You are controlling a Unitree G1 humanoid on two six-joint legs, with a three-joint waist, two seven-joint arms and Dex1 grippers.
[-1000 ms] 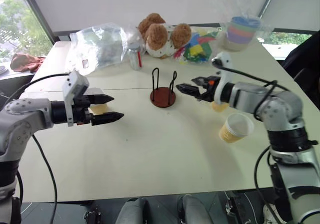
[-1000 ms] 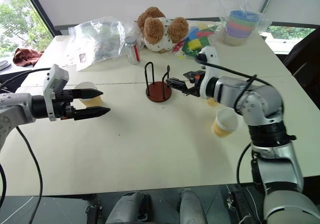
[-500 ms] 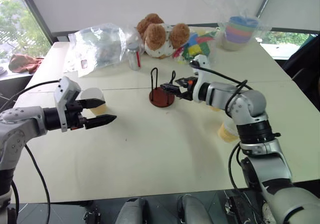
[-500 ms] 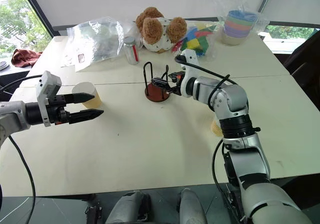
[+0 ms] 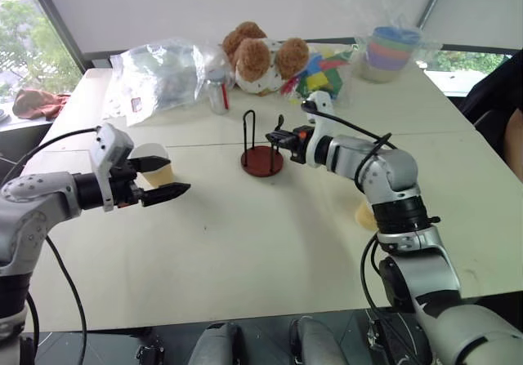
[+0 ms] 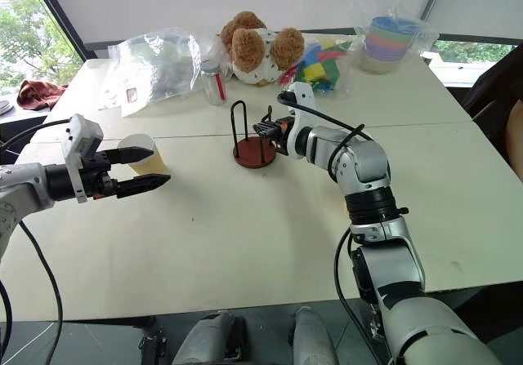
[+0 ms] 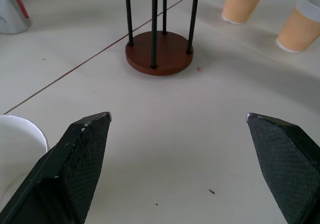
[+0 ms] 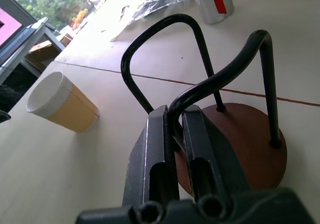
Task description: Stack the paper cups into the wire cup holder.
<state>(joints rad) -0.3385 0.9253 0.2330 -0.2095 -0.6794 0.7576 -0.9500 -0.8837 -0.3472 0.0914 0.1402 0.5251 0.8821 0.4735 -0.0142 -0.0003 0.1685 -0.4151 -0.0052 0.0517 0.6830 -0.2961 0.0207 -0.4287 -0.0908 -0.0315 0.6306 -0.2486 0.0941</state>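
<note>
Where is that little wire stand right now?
The wire cup holder stands mid-table, in front of the teddy bear; the right gripper's fingers pinch one of its loops.

No text, brand, number or sign can be read anywhere in these views. The small label on the clear plastic bag (image 5: pixel 137 103), well beyond the left gripper (image 5: pixel 167 177), is too small to make out, and the red stripe on the can (image 6: pixel 214 82) carries no legible lettering.
</note>
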